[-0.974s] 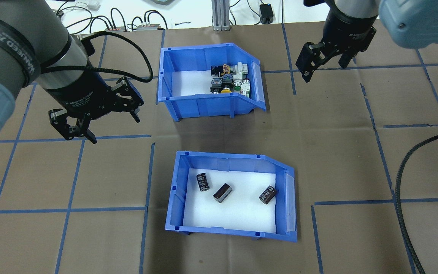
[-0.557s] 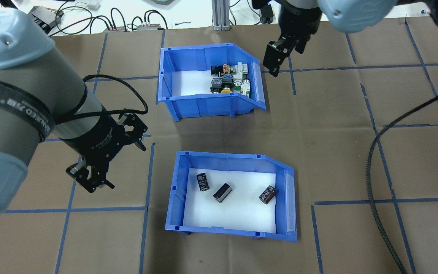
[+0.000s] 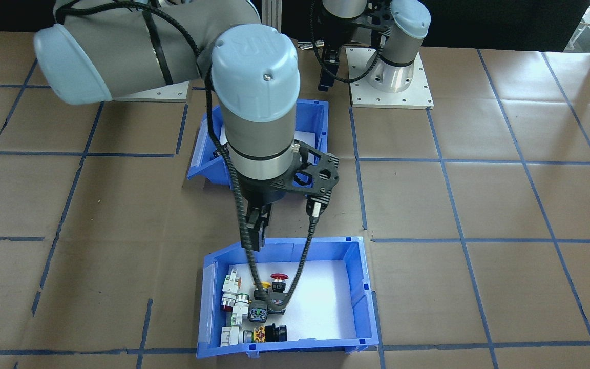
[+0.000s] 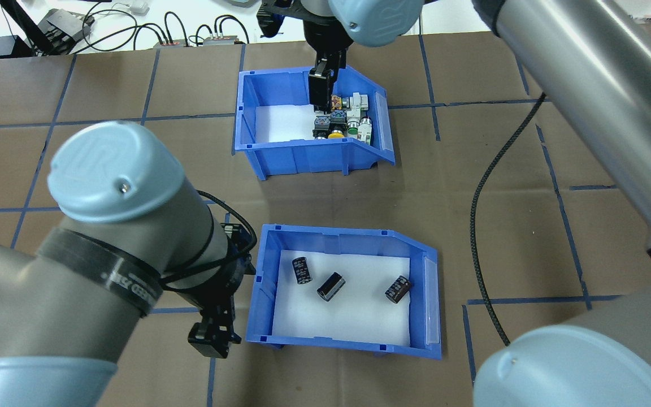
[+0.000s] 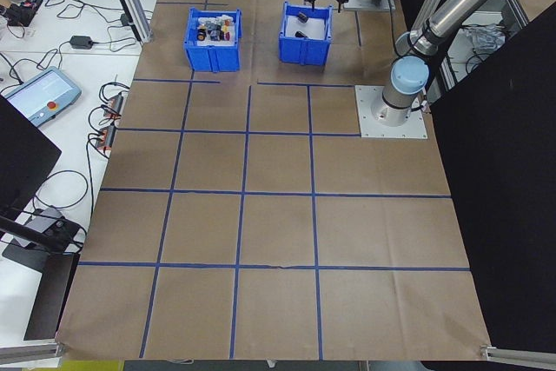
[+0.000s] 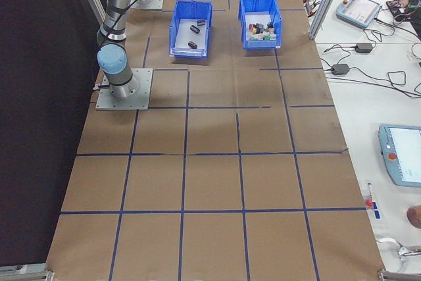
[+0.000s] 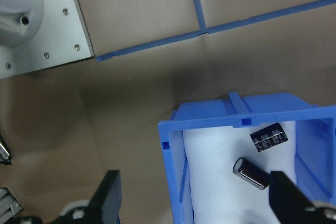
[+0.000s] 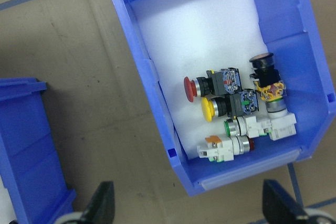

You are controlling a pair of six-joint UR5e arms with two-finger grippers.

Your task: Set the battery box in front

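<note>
The battery box is a blue bin near the table's front edge, its sloped end to the right, with three dark cells on a white pad. My left gripper hangs open at the box's left end wall. In the left wrist view its fingertips stand wide apart, with the box's long front wall between them. My right gripper is open over the far wall of the other blue bin. The front-facing view shows both ends of the battery box behind the right arm.
The far bin holds red, yellow and white push-button switches. The right arm's black cable droops over the table right of both bins. Cables and boxes lie on the white bench beyond the table.
The left arm swung down and right from open table to the battery box's left end. The right arm swept left from the far right to above the switch bin. Both grippers stayed open.
</note>
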